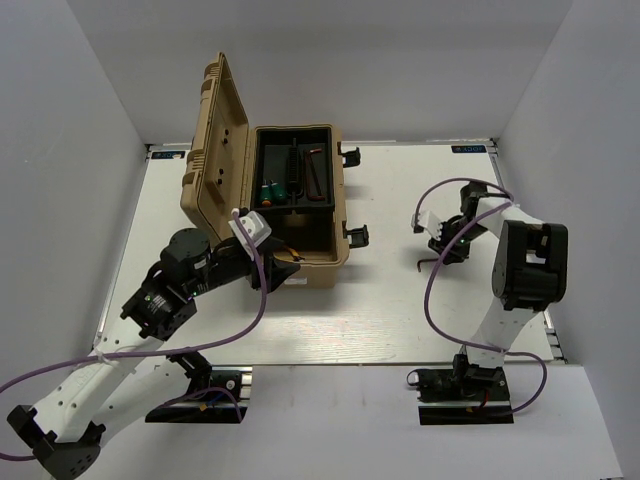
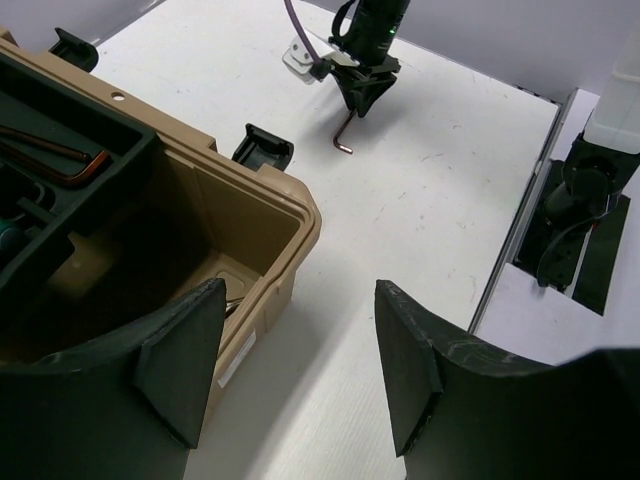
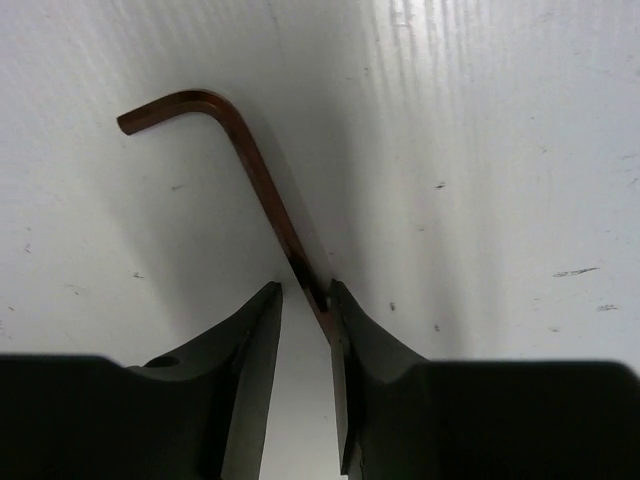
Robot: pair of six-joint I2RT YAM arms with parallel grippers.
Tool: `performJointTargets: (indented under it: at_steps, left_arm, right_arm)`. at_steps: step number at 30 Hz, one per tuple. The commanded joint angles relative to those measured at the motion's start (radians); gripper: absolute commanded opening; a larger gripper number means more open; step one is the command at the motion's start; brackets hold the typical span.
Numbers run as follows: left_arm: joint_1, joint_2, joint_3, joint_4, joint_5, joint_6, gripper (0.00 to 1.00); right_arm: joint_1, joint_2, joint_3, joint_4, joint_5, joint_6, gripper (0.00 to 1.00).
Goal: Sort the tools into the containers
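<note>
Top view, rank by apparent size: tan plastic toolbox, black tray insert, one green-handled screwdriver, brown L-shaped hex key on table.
1. tan plastic toolbox
2. black tray insert
3. green-handled screwdriver and brown L-shaped hex key: look alike, key partly hidden

You see a tan case [image 1: 215,150] with a black tray [image 1: 295,131] inside. The two screwdrivers [image 1: 272,192] show green handles, the left one with an orange end, and the hex key [image 1: 316,175] by them is dark reddish-brown. The second hex key [image 3: 250,170] is a glossy coppery brown against your white table [image 1: 380,300], which is flecked with small dark marks. The cables [image 1: 427,290] are purple. Your left gripper [image 2: 300,290] and right gripper [image 3: 305,290] are matt black.
</note>
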Motion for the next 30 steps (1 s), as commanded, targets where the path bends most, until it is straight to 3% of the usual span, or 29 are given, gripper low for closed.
performJointTargets:
  at_steps: [1,7,12,20,30]
  left_arm:
    - [-0.001,-0.011,-0.006,-0.010,0.002,-0.008,0.71]
    - [-0.001,-0.022,-0.024,-0.010,0.002,-0.017,0.71]
    - [-0.001,-0.031,-0.024,-0.010,0.002,-0.027,0.71]
    - [-0.001,-0.051,-0.024,-0.029,0.002,-0.027,0.71]
    - [-0.001,-0.062,-0.024,-0.018,0.020,-0.027,0.71]
  right_arm:
    - [0.014,0.036,-0.145,-0.017,0.027,0.063,0.32]
    - [0.042,-0.005,-0.221,0.055,0.041,0.120,0.28]
    - [0.054,0.002,-0.208,0.031,0.044,0.149,0.00]
    - [0.052,-0.031,-0.165,-0.011,-0.021,0.272,0.00]
    - [0.101,-0.255,0.092,-0.198,-0.138,0.482,0.00]
